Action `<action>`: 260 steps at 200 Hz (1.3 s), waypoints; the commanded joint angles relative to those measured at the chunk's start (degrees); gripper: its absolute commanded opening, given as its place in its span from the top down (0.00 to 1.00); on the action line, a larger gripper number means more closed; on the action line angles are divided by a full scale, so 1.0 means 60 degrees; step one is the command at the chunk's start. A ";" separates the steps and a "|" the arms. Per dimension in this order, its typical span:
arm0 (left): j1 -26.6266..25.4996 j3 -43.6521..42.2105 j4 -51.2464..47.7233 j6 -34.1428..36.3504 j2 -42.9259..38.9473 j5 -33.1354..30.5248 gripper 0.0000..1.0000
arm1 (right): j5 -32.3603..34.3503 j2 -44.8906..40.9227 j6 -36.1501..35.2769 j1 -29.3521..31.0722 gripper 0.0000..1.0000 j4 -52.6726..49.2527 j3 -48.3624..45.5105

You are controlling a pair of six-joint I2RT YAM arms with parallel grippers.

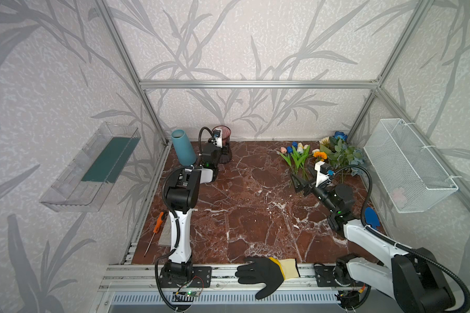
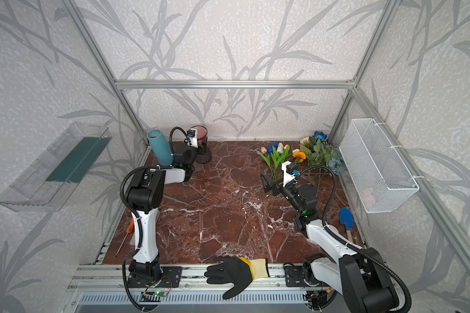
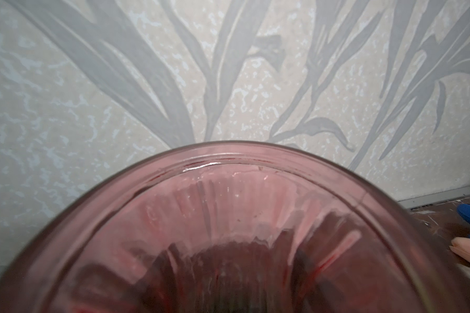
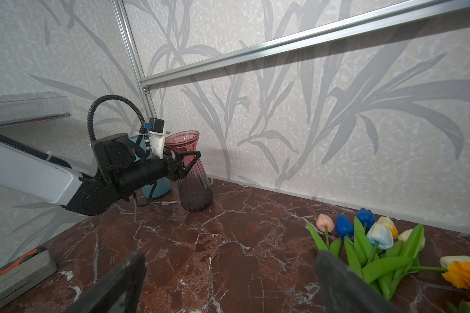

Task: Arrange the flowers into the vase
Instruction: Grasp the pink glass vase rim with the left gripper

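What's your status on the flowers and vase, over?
Left hand shut on pink vase neck. Right hand open beside flowers, all lying flat, none in. Blue vase stands right beside pink one.

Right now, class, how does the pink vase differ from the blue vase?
The pink vase is ribbed, see-through glass with a pinched neck; the blue vase is opaque, smooth and tapered. The left gripper is shut on the pink vase; the blue vase is ungripped. Both hold no flowers.
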 commanded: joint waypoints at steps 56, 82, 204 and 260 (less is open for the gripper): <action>-0.2025 -0.1690 0.1173 0.0521 -0.1513 0.1045 0.72 | -0.0221 -0.0004 -0.0204 0.0045 0.02 -0.0044 0.0578; -0.2800 -0.1765 0.1691 0.0525 -0.1521 0.1046 0.72 | -0.0366 0.0145 -0.0161 0.0108 0.02 0.0319 0.0456; -0.3400 -0.1723 0.1595 0.0253 -0.1404 0.0773 0.32 | -0.0410 0.0225 -0.0128 0.0221 0.03 0.0565 0.0564; -0.3389 -0.1719 0.1168 0.0345 -0.1586 0.0789 0.01 | -0.0346 0.0147 -0.0169 0.0234 0.03 0.0626 0.0592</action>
